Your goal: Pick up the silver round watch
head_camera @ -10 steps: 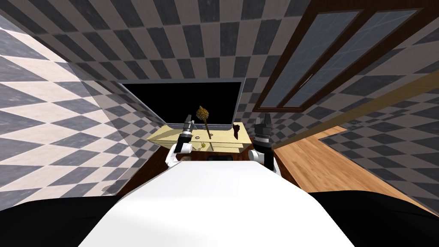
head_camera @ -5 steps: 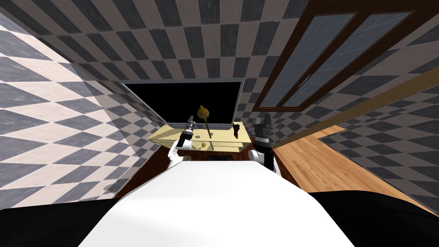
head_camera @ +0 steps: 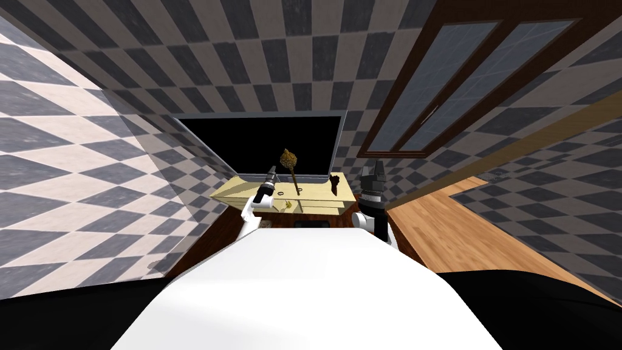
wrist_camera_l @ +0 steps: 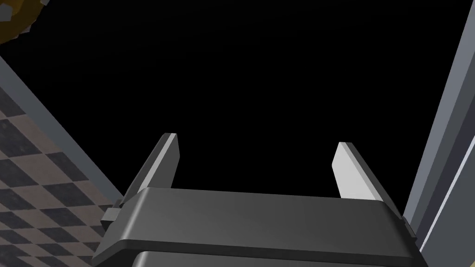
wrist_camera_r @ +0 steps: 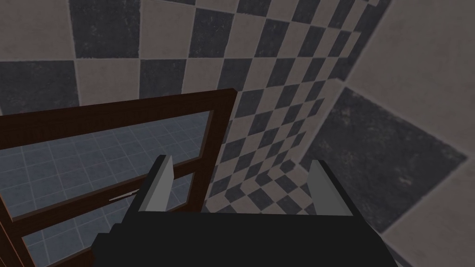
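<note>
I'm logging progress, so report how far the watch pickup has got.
Done: I stand at the pale table. In hand: the left hand, open, hovers over it beside the small ring-shaped watch, aimed at a black area ahead, not down. Left, probably: tilt down, close on the watch, lift. The right hand is open by the table's right end.

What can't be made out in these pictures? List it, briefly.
- Small ring-shaped watch on the pale yellow table: head view, too small to tell colour or strap.
- Golden-brown knobbly object: left wrist view, cut off by the corner.
- Small dark brown object on the table: head view, too small to identify.
</note>
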Available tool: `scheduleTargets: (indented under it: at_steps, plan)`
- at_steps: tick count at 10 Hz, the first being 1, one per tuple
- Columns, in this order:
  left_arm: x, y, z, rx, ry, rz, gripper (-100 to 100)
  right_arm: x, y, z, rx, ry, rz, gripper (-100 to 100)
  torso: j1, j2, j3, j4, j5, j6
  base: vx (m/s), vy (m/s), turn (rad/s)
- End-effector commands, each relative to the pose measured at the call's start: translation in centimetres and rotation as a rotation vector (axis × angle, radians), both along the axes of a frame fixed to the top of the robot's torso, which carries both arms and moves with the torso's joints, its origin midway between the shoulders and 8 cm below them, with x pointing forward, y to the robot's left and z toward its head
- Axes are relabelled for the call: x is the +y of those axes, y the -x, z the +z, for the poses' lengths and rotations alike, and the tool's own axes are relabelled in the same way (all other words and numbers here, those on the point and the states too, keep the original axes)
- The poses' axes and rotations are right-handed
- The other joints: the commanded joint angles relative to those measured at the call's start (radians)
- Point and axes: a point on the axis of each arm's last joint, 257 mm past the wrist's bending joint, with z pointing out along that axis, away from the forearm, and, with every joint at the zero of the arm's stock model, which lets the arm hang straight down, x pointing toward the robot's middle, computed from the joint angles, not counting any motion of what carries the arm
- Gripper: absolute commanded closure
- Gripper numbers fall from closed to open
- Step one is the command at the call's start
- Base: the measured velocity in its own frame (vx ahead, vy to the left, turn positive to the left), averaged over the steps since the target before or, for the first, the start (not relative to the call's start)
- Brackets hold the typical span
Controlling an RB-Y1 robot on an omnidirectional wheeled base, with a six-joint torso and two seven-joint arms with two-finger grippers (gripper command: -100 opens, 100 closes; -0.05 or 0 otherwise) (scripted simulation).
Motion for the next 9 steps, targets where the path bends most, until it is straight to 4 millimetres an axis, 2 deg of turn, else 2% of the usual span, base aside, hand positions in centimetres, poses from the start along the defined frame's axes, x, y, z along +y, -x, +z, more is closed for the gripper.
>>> scheduleTargets:
  at_steps: [1, 2, 5, 8, 9]
  plan:
    - [0.9, -1.1, -1.6, 0.057, 0.007, 0.018, -100, 0.0, 0.0, 0.0, 0.000, 0.000, 0.000, 0, 0.000, 0.000, 0.000, 0.000, 0.000, 0.000, -0.014, 0.004, -0.003]
    - [1.1, -1.1, -2.5, 0.077, 0.008, 0.024, -100, 0.0, 0.0, 0.0, 0.000, 0.000, 0.000, 0, 0.000, 0.000, 0.000, 0.000, 0.000, 0.000, -0.011, 0.005, -0.002]
    - [2.6, -2.7, -4.9, 0.169, 0.026, 0.057, -100, 0.0, 0.0, 0.0, 0.000, 0.000, 0.000, 0, 0.000, 0.000, 0.000, 0.000, 0.000, 0.000, -0.009, 0.005, -0.004]
    - [3.8, -3.1, -8.2, 0.267, 0.043, 0.089, -100, 0.0, 0.0, 0.0, 0.000, 0.000, 0.000, 0, 0.000, -0.001, 0.000, 0.000, 0.000, 0.000, 0.000, 0.000, 0.000]
    - [4.3, -3.7, -8.6, 0.296, 0.056, 0.103, -100, 0.0, 0.0, 0.0, 0.000, 0.000, 0.000, 0, 0.000, -0.001, 0.000, 0.000, 0.000, 0.000, 0.000, 0.000, 0.000]
